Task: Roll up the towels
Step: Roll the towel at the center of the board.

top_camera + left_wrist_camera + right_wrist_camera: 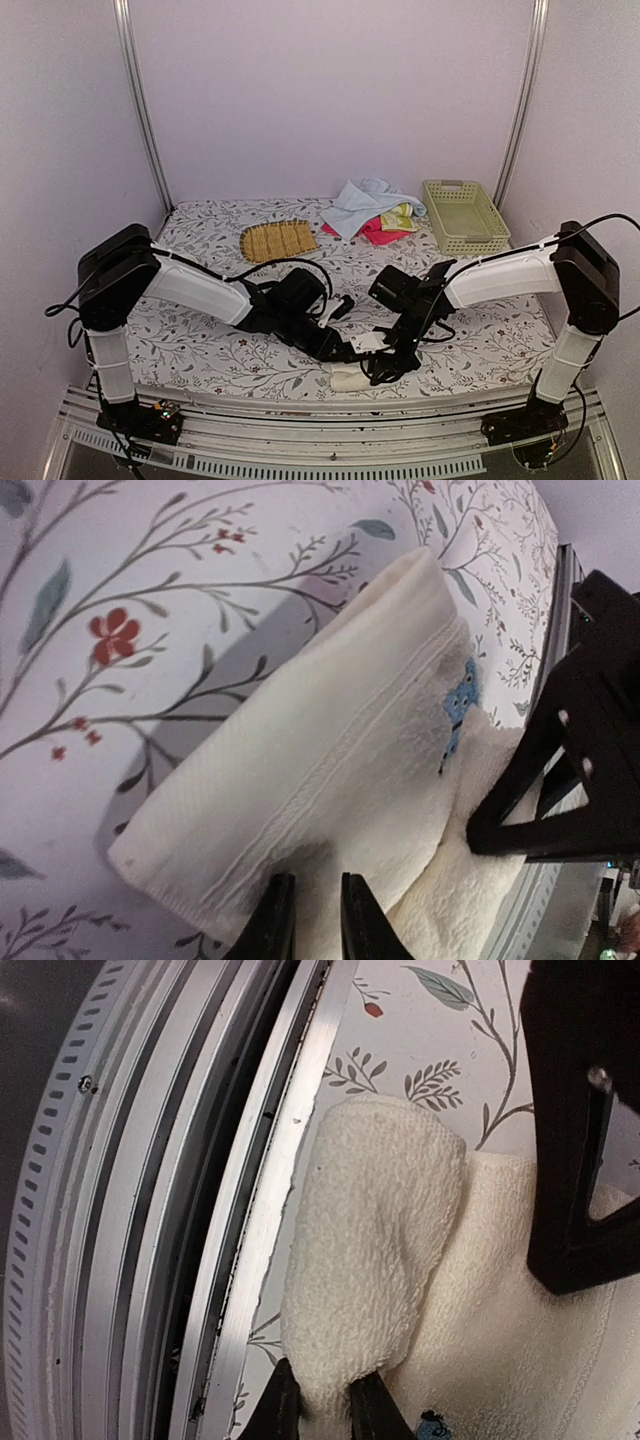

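my right gripper (326, 1408) narrowly pinches cream towel (320, 780), left gripper slightly open over it; turn both ends together, tension even, roll tight.

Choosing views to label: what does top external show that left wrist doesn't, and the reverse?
Only top external: the loose towels heaped at the back, the woven mat and the basket. Only left wrist: the blue mark on the cream towel and its woven band. Both: the cream towel at the near edge, with only the right pincer closed on it.
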{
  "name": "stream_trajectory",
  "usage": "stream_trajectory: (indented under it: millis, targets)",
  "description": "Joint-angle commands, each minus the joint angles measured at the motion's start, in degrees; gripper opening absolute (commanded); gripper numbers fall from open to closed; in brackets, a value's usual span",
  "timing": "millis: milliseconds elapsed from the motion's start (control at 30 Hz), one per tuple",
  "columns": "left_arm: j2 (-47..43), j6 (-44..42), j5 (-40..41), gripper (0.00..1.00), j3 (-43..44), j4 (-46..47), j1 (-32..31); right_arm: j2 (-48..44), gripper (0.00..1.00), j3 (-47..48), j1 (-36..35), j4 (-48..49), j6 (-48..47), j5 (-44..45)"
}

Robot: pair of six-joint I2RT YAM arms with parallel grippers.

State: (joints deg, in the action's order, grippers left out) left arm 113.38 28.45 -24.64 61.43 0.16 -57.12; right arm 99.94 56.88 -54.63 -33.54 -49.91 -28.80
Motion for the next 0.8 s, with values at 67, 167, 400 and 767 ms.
stream_trajectory:
  millis: [67,167,400,767]
  targets:
    - [-14.07,-3.92,15.67,0.34,-9.73,4.88,-1.91,12.27,0.1,8.12,5.64,-18.31,0.8,-12.7]
    - [-20.97,-6.8,25.43,0.42,-14.66,6.7,-5.39,16.52,0.09,10.11,8.06,-21.87,-0.5,-16.22]
    - [-31.74,-10.89,39.92,0.44,-23.92,7.5,-15.03,22.75,0.1,11.98,10.22,-25.53,-0.46,-17.61]
    - [-24.55,-28.3,37.25,0.48,-18.63,8.13,-23.82,25.53,0.11,14.94,10.33,-26.16,0.04,-18.4]
